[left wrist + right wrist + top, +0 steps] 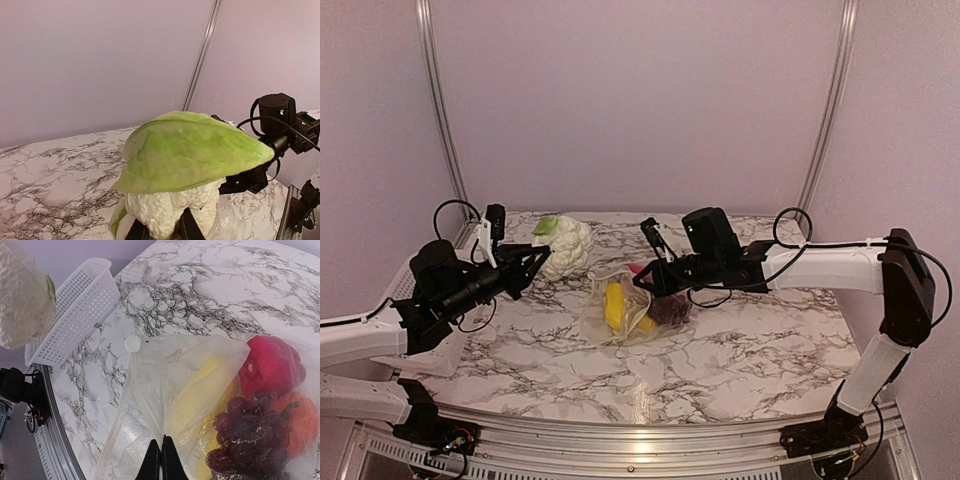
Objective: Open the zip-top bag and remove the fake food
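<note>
The left gripper (164, 230) is closed tight on the bottom of the cauliflower (170, 205). It holds it up in the air, out of the bag, with the green leaf (190, 150) on top. The cauliflower looks light and hard, and its bumps should give the fingers a good hold.

The right gripper (161, 460) is pinched shut, and it seems to have a thin fold of the bag (150, 390) between its fingers. The bag rests on the table (200, 285), near the middle, with its open edge held up. Inside it are a banana (200, 390), grapes (245, 430), a red fruit (270, 362) and an orange fruit (300, 422).

I think the bag is soft, thin and slippery. It will crumple and slide, so one gripper should hold it by the open edge while the other reaches in. The round fruits may roll. The banana is long and looks easy to grab across its middle.

A white basket (75, 305) sits at the table's edge. I can see no words or labels anywhere. There is only a small white round spot on the bag.
</note>
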Robot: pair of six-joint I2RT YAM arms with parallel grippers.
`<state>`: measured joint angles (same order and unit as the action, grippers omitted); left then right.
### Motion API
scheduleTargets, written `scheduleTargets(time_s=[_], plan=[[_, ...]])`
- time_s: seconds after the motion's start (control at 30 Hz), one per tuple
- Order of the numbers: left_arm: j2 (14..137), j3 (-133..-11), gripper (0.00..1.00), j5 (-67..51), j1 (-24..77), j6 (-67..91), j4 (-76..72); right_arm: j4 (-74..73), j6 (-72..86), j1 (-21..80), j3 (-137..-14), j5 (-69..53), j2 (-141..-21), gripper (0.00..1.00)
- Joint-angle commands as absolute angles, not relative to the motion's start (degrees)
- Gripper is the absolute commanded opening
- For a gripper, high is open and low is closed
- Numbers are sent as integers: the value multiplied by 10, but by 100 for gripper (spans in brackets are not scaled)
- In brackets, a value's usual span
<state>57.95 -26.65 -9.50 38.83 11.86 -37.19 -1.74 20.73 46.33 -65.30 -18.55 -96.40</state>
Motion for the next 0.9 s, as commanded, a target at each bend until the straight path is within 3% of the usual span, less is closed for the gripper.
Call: scheduleTargets(time_s=[0.0, 0.13, 0.27, 0.5, 0.87], plan=[[502, -285, 0, 78, 347, 231, -251, -7, 197, 458, -650, -183, -954, 0], [444, -312, 0, 158, 262, 300, -114, -5, 195, 458, -650, -185, -954, 0], [426, -334, 0, 163, 137, 356, 5, -4, 195, 458, -651, -192, -959, 0], [455, -321, 0, 61, -50, 434, 44, -6, 191, 458, -654, -196, -959, 0], [572, -372, 0, 186, -97, 450, 153, -8, 187, 457, -657, -195, -966, 0]])
